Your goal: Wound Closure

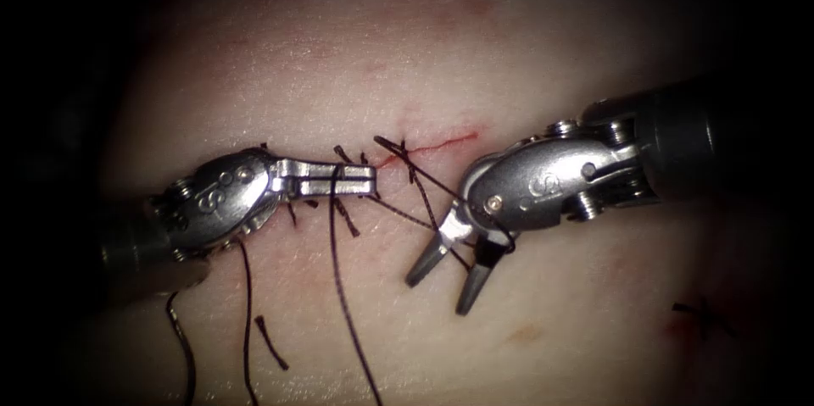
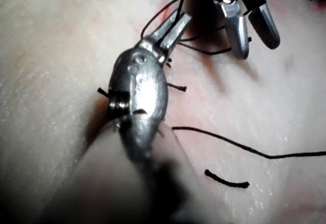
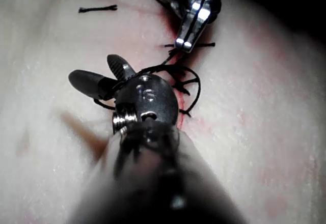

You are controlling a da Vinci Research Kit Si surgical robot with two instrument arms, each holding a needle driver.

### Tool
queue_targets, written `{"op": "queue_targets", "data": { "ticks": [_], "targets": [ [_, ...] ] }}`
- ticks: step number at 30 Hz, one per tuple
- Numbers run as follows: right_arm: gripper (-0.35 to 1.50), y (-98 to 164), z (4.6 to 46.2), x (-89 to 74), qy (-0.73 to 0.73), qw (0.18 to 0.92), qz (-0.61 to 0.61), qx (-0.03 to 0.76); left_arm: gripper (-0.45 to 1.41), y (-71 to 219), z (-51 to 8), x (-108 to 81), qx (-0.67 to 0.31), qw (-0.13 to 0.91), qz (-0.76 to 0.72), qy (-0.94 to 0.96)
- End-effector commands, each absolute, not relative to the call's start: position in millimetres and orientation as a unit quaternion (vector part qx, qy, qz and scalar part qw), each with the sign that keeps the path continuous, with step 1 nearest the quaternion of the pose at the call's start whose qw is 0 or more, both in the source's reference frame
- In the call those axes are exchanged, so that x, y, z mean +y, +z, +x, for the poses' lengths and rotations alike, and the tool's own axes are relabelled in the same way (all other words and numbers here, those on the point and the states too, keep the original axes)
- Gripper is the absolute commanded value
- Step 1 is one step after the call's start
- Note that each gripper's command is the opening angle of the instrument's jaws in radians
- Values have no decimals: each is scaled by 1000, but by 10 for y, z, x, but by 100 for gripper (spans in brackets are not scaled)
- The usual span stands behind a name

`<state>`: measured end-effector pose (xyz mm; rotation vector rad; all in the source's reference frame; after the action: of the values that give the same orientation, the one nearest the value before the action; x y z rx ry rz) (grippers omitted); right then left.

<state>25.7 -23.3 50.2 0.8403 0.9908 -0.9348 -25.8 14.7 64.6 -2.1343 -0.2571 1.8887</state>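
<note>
We cannot find the needle. Left tool (image 1: 352,180) lies over the cut (image 1: 432,145), jaws pressed together on dark thread (image 1: 339,270) that hangs down the pale, glistening tissue (image 1: 424,41) — a cut end (image 1: 271,343) lies below. Right tool (image 1: 448,277): jaws spread, holding nothing, thread looped round its wrist.
</note>
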Motion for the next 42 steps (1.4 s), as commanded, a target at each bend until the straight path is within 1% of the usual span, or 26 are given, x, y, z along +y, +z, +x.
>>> {"op": "queue_targets", "data": {
  "ticks": [1, 3, 4, 7, 12, 14, 19, 20, 22, 24, 30, 42],
  "targets": [
    [71, 507, 256, -238, -423, 697, 373, 443, -45, 651, -264, 148, -90, 140, -738, 654],
    [79, 509, 253, -238, -421, 700, 371, 442, -45, 651, -264, 147, -89, 140, -738, 654],
    [88, 509, 251, -238, -421, 701, 370, 440, -45, 651, -264, 147, -89, 140, -738, 654],
    [94, 512, 250, -238, -424, 706, 365, 434, -45, 651, -264, 145, -91, 142, -738, 654],
    [94, 520, 252, -237, -422, 717, 352, 429, -45, 652, -265, 141, -92, 142, -737, 654],
    [91, 526, 255, -237, -420, 722, 347, 426, -45, 653, -265, 141, -93, 144, -737, 654],
    [89, 535, 258, -231, -417, 735, 326, 424, -45, 653, -265, 138, -94, 145, -736, 654],
    [83, 536, 259, -228, -420, 735, 321, 425, -45, 653, -265, 137, -94, 145, -736, 655],
    [61, 536, 259, -224, -422, 735, 313, 428, -45, 654, -265, 135, -96, 146, -736, 654],
    [-35, 535, 256, -220, -427, 732, 314, 429, -45, 654, -265, 134, -96, 146, -735, 655],
    [-35, 524, 256, -212, -429, 731, 310, 430, -45, 650, -265, 121, -99, 148, -733, 656],
    [-35, 516, 262, -195, -392, 725, 315, 471, -45, 621, -289, 43, -104, 139, -734, 657]
  ]
}}
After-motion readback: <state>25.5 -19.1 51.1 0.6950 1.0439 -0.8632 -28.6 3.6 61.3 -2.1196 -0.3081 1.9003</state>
